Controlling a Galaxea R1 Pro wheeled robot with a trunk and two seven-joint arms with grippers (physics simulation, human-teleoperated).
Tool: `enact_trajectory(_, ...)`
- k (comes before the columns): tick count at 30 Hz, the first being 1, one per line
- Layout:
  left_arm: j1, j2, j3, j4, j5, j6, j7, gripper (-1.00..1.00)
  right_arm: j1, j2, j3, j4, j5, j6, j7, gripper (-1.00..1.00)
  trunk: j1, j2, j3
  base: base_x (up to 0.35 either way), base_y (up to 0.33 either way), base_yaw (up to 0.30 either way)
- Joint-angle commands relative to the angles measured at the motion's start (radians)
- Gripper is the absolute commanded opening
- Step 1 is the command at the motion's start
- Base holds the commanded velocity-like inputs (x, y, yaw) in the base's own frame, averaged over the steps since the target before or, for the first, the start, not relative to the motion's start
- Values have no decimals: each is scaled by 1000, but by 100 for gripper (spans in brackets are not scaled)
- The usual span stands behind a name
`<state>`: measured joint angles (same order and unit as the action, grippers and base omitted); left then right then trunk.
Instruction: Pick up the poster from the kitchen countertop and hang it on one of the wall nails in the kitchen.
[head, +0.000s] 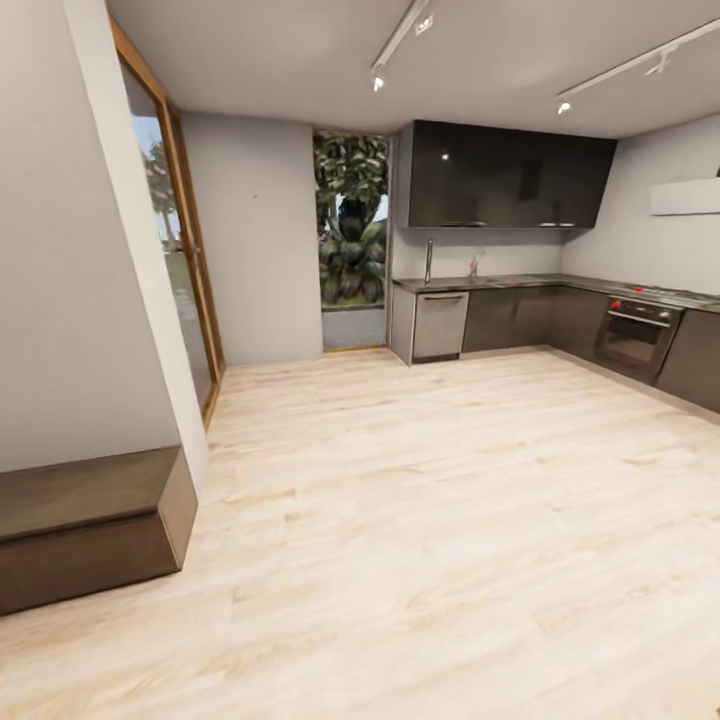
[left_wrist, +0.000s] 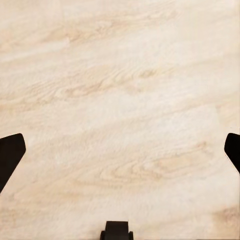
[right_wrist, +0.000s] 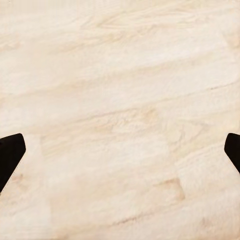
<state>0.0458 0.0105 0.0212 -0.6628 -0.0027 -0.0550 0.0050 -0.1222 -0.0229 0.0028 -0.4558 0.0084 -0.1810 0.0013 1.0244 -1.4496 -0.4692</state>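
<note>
Pincers wide on both arms, left (left_wrist: 120, 150) and right (right_wrist: 120, 150), nothing held, pointed down at bare wood floor (head: 420, 520). Low dark bench (head: 90, 520) close on left: clip risk when turning. Countertop (head: 520, 282) far across room by tap (head: 429, 260); poster not made out there. Possible nail speck (head: 257, 196) on far wall, too small to confirm; wrong-spot risk.

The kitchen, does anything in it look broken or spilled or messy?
Nothing stands out. The grey countertop looks tidy, the dark cabinets are shut, and the oven sits straight. The wooden floor has no spills. Both hands, the left hand and the right hand, are open above bare floor.
</note>
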Motion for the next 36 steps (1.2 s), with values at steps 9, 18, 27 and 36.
enact_trajectory(9, 0, 0, 2, 1, 0, -30, 2, 100, -1, 0, -1, 0, 2, -3, -1, 100, 1, 0, -1, 335, -34, 0)
enact_trajectory(18, 0, 2, 14, 0, 1, -31, 2, 100, -1, -1, -3, 2, 1, -4, -2, 100, 1, 0, -1, 324, -109, 0)
enact_trajectory(27, 0, 7, 42, 0, 1, -31, 1, 100, -1, -1, -4, 2, 0, -5, -3, 100, 1, 0, -1, 305, -143, 0)
enact_trajectory(36, 0, 8, 44, 0, 1, -31, 1, 100, -1, -1, -4, 2, -1, -5, -3, 100, 1, 0, -1, 288, -165, -14)
